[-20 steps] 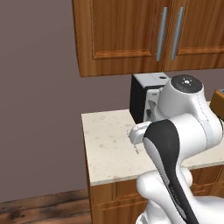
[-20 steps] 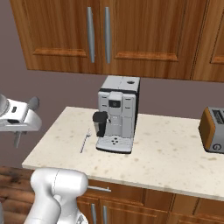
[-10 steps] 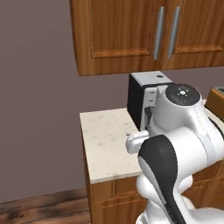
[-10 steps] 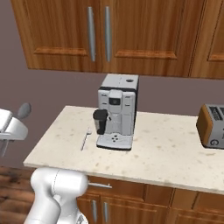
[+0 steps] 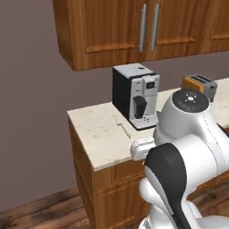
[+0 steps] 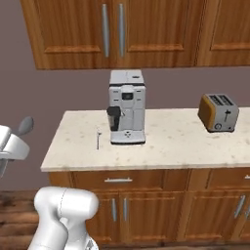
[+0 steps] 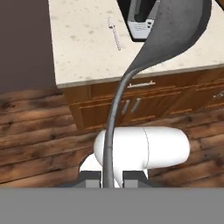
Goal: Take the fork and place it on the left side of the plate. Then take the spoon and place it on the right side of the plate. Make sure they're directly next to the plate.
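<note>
Pale silver and thin, the small fork lies on the speckled cream bench just left of the grey-and-black coffee machine, an orange toaster farther right. From the right base, the fork lies beside the machine, well apart from the toaster. Along the hand, the jaws are nearly closed on the slim handle of the dark grey oval-bowled metal spoon, held off the bench's edge above the wooden floor.

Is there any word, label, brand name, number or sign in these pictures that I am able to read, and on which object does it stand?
No readable text in any view.
Coffee machine: a small dark display and round buttons on its front, too small and blurred to read.
Toaster: a small dark control on its side, no legible marking.
Cabinet doors, counter, spoon: no lettering seen.
</note>
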